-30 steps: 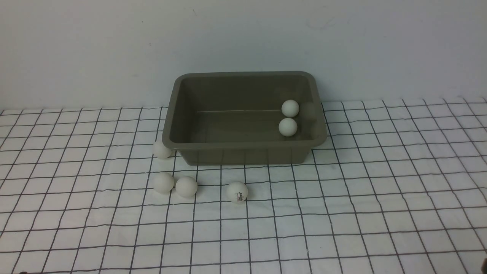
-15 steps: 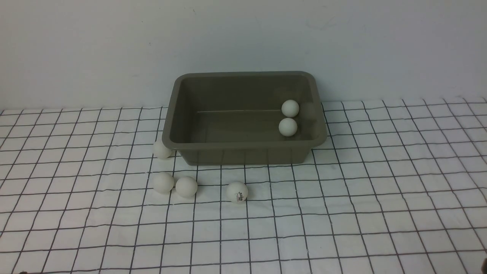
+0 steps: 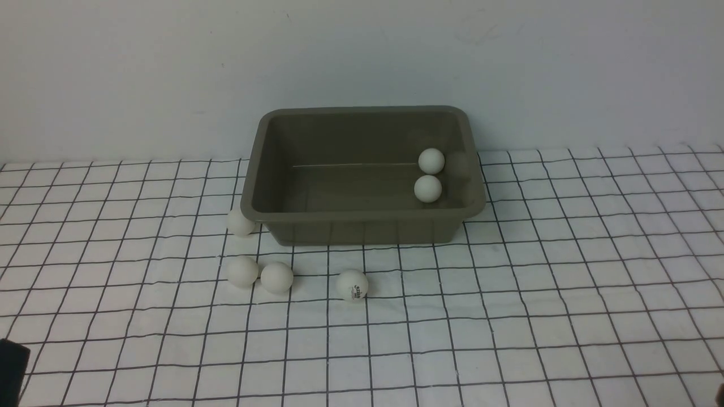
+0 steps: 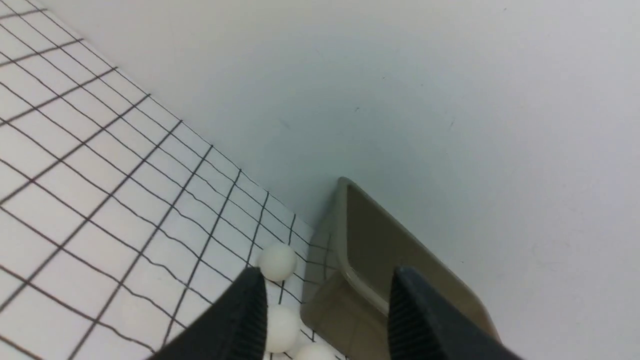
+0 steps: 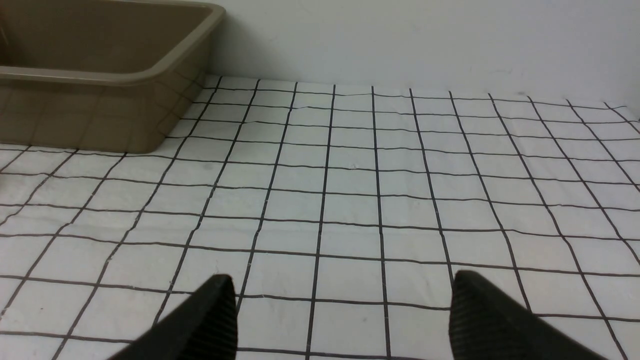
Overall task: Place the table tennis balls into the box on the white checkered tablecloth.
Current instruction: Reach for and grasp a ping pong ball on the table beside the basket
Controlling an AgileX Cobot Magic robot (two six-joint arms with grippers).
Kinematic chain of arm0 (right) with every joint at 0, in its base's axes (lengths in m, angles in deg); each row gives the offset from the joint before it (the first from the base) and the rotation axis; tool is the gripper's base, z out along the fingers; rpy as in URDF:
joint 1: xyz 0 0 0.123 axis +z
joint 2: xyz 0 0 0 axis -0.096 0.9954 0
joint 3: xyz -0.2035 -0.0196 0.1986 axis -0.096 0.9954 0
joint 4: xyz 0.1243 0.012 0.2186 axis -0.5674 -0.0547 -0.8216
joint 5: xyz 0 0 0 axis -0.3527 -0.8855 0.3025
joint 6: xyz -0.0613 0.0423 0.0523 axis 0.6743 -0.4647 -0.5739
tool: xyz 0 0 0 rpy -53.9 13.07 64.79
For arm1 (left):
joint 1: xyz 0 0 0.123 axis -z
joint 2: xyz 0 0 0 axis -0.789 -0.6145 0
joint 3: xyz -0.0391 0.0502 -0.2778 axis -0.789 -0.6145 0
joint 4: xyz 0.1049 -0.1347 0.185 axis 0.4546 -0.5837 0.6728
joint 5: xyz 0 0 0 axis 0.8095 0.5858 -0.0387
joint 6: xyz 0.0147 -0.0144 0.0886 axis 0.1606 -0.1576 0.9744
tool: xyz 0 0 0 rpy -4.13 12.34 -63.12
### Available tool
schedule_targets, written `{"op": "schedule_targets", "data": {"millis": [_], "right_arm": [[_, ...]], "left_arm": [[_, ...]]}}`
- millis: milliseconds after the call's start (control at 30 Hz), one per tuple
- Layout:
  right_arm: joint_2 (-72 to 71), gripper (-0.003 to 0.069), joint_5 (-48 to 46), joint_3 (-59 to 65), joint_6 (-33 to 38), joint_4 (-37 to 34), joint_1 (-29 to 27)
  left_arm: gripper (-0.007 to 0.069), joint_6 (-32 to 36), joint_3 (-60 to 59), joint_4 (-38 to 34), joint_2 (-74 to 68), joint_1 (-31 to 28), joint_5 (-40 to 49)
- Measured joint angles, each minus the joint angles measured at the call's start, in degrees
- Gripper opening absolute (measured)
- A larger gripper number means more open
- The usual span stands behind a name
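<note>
You have two small matte white table tennis balls [image 3: 431, 161] inside the olive-grey rectangular plastic box [image 3: 362, 229], near its right wall. Four more lie on the white checkered tablecloth [image 3: 509, 294] off its front-left. Your left gripper [image 4: 326, 280] is narrowly parted and empty. Your right gripper [image 5: 342, 278] stands wide, also empty.

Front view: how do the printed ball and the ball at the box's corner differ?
The printed ball shows a dark logo; the corner ball looks plain. The printed ball lies clear of the box; the corner ball sits beside its rim. Both white, on the tablecloth.
</note>
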Motion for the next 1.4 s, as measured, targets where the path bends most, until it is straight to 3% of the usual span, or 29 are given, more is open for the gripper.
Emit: {"op": "schedule_targets", "data": {"millis": [200, 333, 633, 800, 900, 1033, 1167, 1300, 1400], "right_arm": [[0.00, 0.0516, 0.00, 0.00, 0.00, 0.00, 0.00], [0.00, 0.0516, 0.00, 0.00, 0.00, 0.00, 0.00], [0.00, 0.0516, 0.00, 0.00, 0.25, 0.00, 0.00], [0.00, 0.0516, 0.00, 0.00, 0.31, 0.00, 0.00], [0.00, 0.0516, 0.00, 0.00, 0.38, 0.00, 0.00], [0.00, 0.0516, 0.00, 0.00, 0.38, 0.00, 0.00], [0.00, 0.0516, 0.00, 0.00, 0.38, 0.00, 0.00], [0.00, 0.0516, 0.00, 0.00, 0.38, 0.00, 0.00], [0.00, 0.0516, 0.00, 0.00, 0.38, 0.00, 0.00]], "left_arm": [[0.0310, 0.40, 2.50, -2.42, 0.00, 0.00, 2.26], [0.0310, 6.87, 12.28, -1.45, 0.00, 0.00, 6.95], [0.0310, 29.99, 33.09, 0.87, -11.20, 0.00, 20.06], [0.0310, 37.29, 40.62, 3.89, -27.00, 0.00, 30.16], [0.0310, 48.37, 44.28, 4.37, -38.23, 0.00, 33.97], [0.0310, 67.73, 50.75, -1.17, -53.84, 0.07, 34.75], [0.0310, 79.35, 57.52, -7.75, -65.88, 0.07, 34.81], [0.0310, 87.92, 65.39, -7.45, -77.27, -0.54, 36.88], [0.0310, 90.64, 70.44, -6.03, -82.47, -1.97, 40.75]]}}
